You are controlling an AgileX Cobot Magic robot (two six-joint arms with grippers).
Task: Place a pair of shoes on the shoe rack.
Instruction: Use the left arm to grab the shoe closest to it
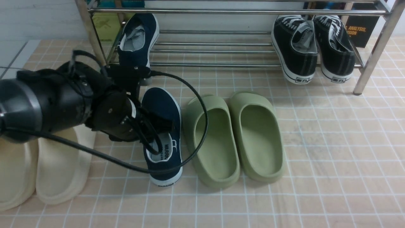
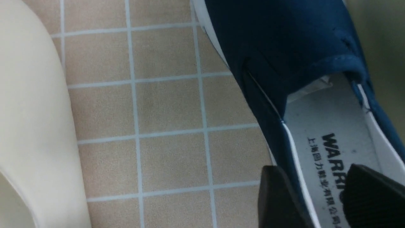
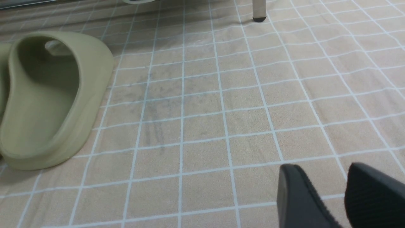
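Astride navy shoe (image 1: 163,106), left jaws apart

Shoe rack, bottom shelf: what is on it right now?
The shoe rack holds one navy shoe at its left end and two black sneakers at its right end. The left arm covers the navy shoe's heel, so how that rests cannot be seen.

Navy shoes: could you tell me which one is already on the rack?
The navy shoe at the rack's left end; its mate sits on the floor by the left gripper.
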